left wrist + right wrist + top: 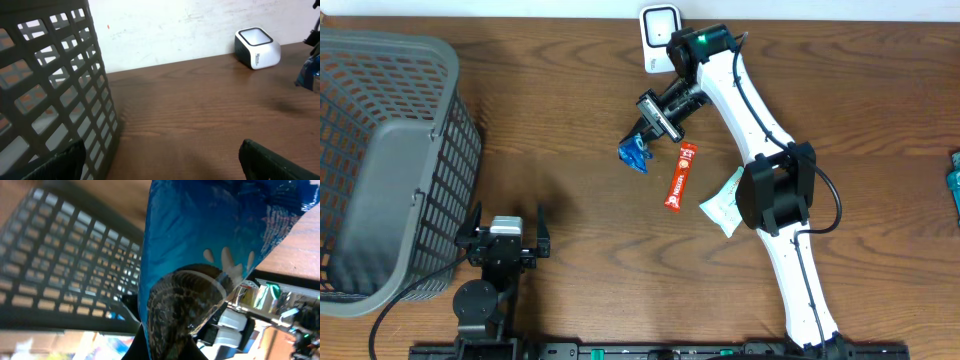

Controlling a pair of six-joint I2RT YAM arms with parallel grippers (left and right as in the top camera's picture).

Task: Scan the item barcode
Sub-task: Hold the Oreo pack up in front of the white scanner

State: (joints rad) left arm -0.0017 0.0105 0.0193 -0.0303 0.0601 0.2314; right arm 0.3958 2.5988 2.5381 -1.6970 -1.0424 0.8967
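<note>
Overhead: the right pincer (pixel 643 136) is clamping on the blue packet (pixel 634 153), between the white scanner (pixel 659 25) and a red sachet (pixel 681 176). The left pincer (pixel 508 228) is resting with jaws apart beside the grey basket (pixel 380 160).

Left wrist: the packet is hanging above the bench (pixel 200 110) at the frame's right edge, near the scanner.

Right wrist: the packet is filling the view, with the basket showing behind it.

grey basket (pixel 455 170) at left; red sachet (pixel 681 176) lying near a white pouch (pixel 721 205).

Crumpled blue packet (pixel 634 153), gripped, near the white scanner (pixel 659 27).
</note>
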